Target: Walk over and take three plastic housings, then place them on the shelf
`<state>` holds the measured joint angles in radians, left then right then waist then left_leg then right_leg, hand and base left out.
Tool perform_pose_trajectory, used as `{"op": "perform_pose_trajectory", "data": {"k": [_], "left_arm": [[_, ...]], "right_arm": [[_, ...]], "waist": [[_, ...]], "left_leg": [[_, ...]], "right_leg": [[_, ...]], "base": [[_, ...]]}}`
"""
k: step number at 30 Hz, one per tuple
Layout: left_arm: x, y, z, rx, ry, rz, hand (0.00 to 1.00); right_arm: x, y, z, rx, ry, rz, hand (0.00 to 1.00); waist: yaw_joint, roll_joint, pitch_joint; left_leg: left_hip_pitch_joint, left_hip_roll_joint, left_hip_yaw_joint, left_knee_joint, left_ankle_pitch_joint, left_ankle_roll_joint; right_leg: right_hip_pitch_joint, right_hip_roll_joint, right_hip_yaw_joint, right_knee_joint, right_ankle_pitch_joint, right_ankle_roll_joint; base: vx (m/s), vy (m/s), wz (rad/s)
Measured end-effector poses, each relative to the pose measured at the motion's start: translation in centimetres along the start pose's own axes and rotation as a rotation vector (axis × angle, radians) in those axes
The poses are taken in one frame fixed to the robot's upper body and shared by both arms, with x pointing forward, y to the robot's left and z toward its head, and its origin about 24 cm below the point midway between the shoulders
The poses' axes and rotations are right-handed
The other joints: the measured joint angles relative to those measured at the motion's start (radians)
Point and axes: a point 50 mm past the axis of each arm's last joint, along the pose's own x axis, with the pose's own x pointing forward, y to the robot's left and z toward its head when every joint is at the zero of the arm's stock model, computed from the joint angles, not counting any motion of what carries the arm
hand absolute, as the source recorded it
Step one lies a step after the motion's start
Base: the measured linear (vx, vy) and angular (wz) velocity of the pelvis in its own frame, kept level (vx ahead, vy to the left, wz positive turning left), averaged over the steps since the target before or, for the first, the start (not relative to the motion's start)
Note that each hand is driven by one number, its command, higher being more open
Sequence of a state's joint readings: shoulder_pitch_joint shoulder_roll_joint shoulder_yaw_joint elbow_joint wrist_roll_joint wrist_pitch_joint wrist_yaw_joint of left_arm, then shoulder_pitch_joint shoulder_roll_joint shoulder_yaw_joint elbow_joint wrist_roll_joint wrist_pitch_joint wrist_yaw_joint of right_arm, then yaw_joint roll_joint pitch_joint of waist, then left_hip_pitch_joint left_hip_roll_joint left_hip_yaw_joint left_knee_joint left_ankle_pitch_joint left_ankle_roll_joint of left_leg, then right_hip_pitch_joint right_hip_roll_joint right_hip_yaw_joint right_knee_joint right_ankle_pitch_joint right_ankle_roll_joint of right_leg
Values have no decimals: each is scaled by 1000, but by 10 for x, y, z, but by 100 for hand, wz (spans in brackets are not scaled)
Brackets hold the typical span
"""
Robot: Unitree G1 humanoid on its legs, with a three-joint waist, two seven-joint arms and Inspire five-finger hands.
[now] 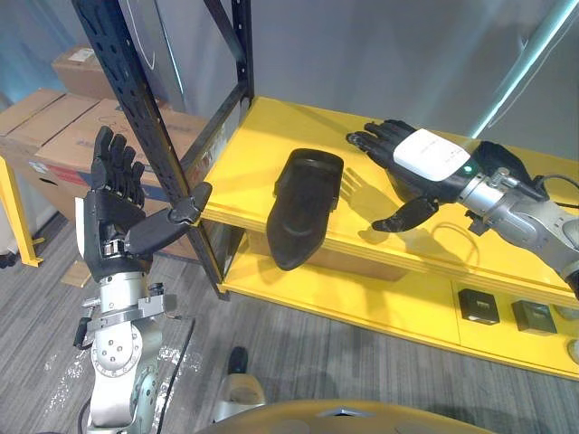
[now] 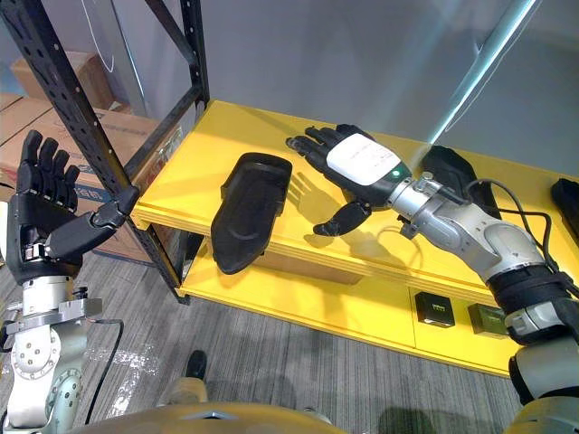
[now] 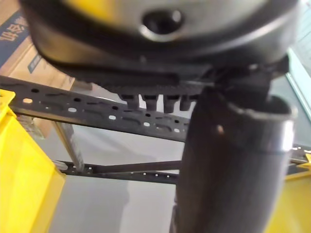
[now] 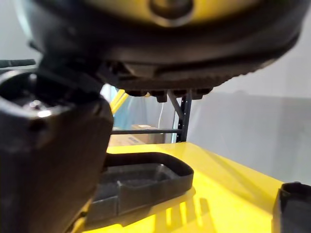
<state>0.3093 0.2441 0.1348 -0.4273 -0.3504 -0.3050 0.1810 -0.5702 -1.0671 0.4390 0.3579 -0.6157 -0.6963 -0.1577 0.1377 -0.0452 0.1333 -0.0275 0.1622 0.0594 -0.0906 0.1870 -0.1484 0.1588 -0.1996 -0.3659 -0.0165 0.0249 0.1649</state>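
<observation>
- Right hand (image 1: 418, 165): arm reaches in from the right over the yellow shelf (image 1: 258, 149). The palm faces down, the fingers are straight and spread, and the thumb hangs below. It holds nothing and casts a shadow on the shelf under it.
- Housing (image 1: 306, 206): black, lying open side up on the shelf just left of the right hand and apart from it. Its narrow end overhangs the shelf's front edge.
- Second housing (image 4: 294, 208): on the same shelf, behind the right wrist.
- Left hand (image 1: 113, 208): forearm reaching forward beside the black rack post (image 1: 145, 117), off the shelf's left end. The fingers point forward and slightly up, the thumb juts toward the post, and the hand is empty.
- Lower shelf (image 1: 362, 303): two small dark boxes (image 1: 477, 306) at its right end.
- Cartons (image 1: 54, 127) stacked behind the left hand.
</observation>
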Motion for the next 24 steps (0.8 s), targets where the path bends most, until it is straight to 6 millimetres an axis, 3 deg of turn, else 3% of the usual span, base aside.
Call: {"op": "perform_pose_trajectory", "data": {"k": [7,14,24], "left_arm": [[0,0,0,2,0,-2,100],[1,1,1,8,-10,4,100],[4,9,7,38,-35,16,100]], "right_arm": [[2,21,12,25,-69,143,100],[1,43,18,55,-104,278,100],[9,47,11,69,-71,232,100]], "waist": [[18,0,9],[50,-8,55],[94,-31,98]], "left_leg": [[0,-4,-3,0,0,0],[-27,-9,-32,0,8,3],[-46,-11,-65,0,15,5]], "right_leg": [[2,-3,-4,0,-2,2],[-2,-3,-32,0,-3,2],[-5,1,-64,16,-20,-7]], "base": [[-3,-2,1],[-20,-13,12],[-10,-15,9]]}}
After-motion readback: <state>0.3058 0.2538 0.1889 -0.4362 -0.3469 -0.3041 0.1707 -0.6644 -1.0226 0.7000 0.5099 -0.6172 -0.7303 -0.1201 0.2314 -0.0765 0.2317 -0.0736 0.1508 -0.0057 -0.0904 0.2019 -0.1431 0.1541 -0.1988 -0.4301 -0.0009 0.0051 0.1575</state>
